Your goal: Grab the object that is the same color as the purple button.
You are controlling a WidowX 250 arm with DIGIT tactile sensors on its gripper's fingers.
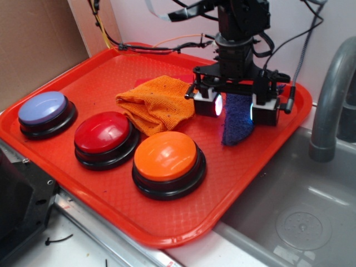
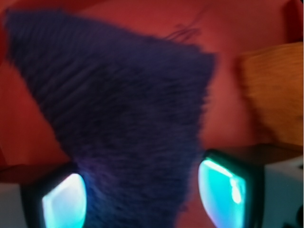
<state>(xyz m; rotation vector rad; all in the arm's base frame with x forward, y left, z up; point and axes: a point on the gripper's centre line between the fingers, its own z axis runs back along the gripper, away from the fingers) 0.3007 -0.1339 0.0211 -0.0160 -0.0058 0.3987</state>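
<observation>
- Grasp step: gripper [image 1: 238,107] straddling purple cloth [image 1: 237,119] at tray [image 1: 183,225] far right, beside orange cloth [image 1: 157,103].
- Cloth lying between the pads [image 2: 219,184]; just bracketed, not clamped, gaps visible in wrist view.
- Colour match: purple button [image 1: 43,108], far left.
- Next: close gripper on cloth, then lift straight up, clear of orange cloth.

Three buttons [image 1: 111,136] sit in a row along the tray's [image 1: 183,222] front; two cloths [image 1: 158,103] lie behind them, side by side.
</observation>
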